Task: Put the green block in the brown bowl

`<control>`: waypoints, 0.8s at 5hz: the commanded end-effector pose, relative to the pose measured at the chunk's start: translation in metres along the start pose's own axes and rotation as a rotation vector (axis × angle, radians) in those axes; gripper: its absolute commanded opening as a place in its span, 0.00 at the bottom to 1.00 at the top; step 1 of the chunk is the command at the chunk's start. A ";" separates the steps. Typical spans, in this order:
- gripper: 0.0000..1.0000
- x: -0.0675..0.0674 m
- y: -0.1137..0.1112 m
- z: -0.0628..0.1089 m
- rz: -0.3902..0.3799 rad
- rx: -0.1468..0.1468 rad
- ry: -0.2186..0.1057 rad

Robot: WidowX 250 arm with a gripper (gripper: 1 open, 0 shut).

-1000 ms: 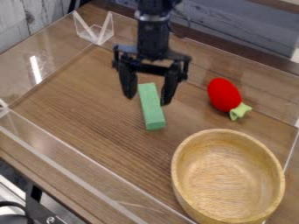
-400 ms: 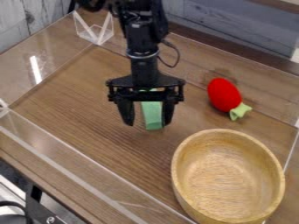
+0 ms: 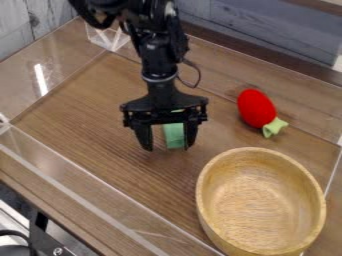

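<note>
The green block (image 3: 174, 135) lies flat on the wooden table, a light-green bar mostly hidden behind the black gripper. My gripper (image 3: 167, 136) points straight down over it, open, one finger on each side of the block and low near the table. Whether the fingers touch the block cannot be told. The brown bowl (image 3: 261, 201) sits empty at the lower right, a large tan wooden bowl, apart from the gripper.
A red strawberry toy (image 3: 257, 107) with a green stem lies to the right of the gripper. Clear plastic walls (image 3: 54, 170) ring the table. A clear folded piece (image 3: 104, 35) stands at the back left.
The gripper has come down over the green block, so its open fingers now straddle the block low near the table. The block and bowl stayed put.
</note>
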State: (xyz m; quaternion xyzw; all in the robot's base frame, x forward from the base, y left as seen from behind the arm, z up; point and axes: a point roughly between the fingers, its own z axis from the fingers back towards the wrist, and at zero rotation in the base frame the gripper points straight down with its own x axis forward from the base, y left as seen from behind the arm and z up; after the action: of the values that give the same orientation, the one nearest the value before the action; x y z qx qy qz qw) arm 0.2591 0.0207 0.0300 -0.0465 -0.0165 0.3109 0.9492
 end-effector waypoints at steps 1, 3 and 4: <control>1.00 0.004 -0.018 0.013 -0.041 -0.017 -0.040; 1.00 0.006 -0.037 0.023 -0.087 -0.004 -0.069; 1.00 0.008 -0.038 0.021 -0.074 0.010 -0.080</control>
State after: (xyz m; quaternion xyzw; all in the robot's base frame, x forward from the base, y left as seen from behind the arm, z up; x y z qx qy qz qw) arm 0.2782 -0.0016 0.0433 -0.0225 -0.0321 0.2789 0.9595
